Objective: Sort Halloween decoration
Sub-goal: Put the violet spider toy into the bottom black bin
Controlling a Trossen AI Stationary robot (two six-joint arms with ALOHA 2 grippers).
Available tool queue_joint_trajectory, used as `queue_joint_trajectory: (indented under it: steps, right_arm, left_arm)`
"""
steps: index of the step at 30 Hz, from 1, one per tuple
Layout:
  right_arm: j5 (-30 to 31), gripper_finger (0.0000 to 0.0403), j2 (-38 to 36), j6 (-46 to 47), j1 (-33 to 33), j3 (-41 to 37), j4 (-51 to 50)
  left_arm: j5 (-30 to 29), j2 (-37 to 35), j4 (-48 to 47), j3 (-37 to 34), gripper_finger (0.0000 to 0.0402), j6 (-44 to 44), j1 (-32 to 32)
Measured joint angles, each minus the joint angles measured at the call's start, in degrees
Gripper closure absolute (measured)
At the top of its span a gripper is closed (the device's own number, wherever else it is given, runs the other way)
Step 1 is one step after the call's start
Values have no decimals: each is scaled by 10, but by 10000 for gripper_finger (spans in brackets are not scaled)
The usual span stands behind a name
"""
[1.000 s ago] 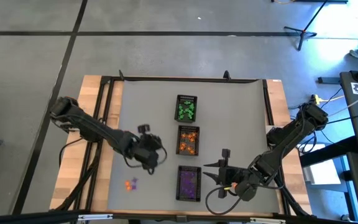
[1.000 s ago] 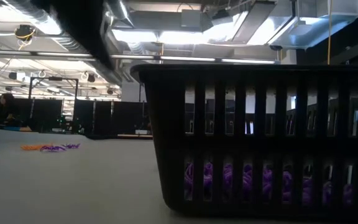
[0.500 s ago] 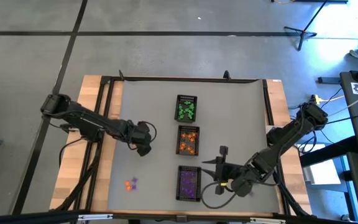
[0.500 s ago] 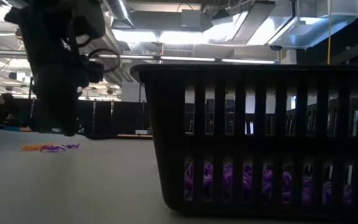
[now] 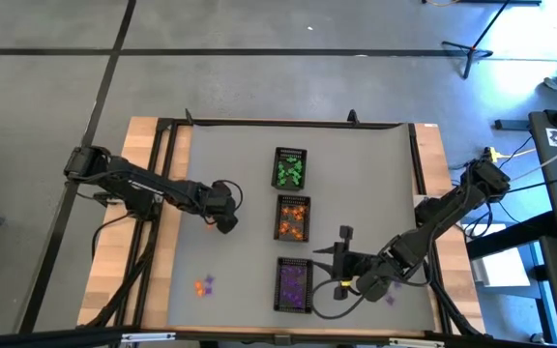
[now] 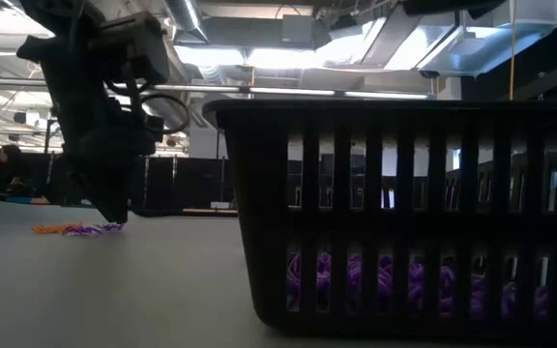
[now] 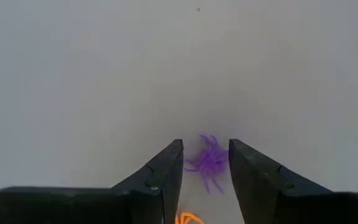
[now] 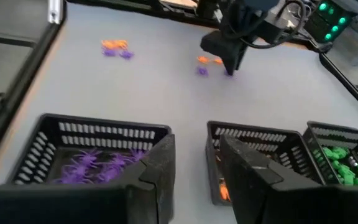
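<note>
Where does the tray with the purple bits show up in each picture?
High view: the purple tray is the lowest of the three trays in the row.
Low view: the tray fills the right side, close up.
Left wrist view: not in it.
Right wrist view: the tray sits just past the right gripper.
Shared landmark: the left gripper.
</note>
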Motion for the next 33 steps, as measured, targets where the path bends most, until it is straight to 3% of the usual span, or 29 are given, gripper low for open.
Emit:
queue_joint_trajectory:
  steps: [12, 19, 22, 27, 33]
  right_arm:
    - [0, 279, 0, -1, -1, 0, 0]
    - [0, 279, 0, -1, -1, 0, 0]
    - [1, 279, 0, -1, -1, 0, 0]
    - [1, 279, 0, -1, -1, 0, -1]
    - [15, 279, 0, -5, -1, 0, -2]
  left_arm:
    - [9, -1, 19, -26, 289, 3, 12]
    - [-12, -1, 31, -27, 384, 39, -1]
    - [-14, -1, 34, -22, 395, 45, -1]
    - [-25, 0, 34, 21, 401, 79, -15]
    - [-34, 0, 61, 127, 401, 161, -63]
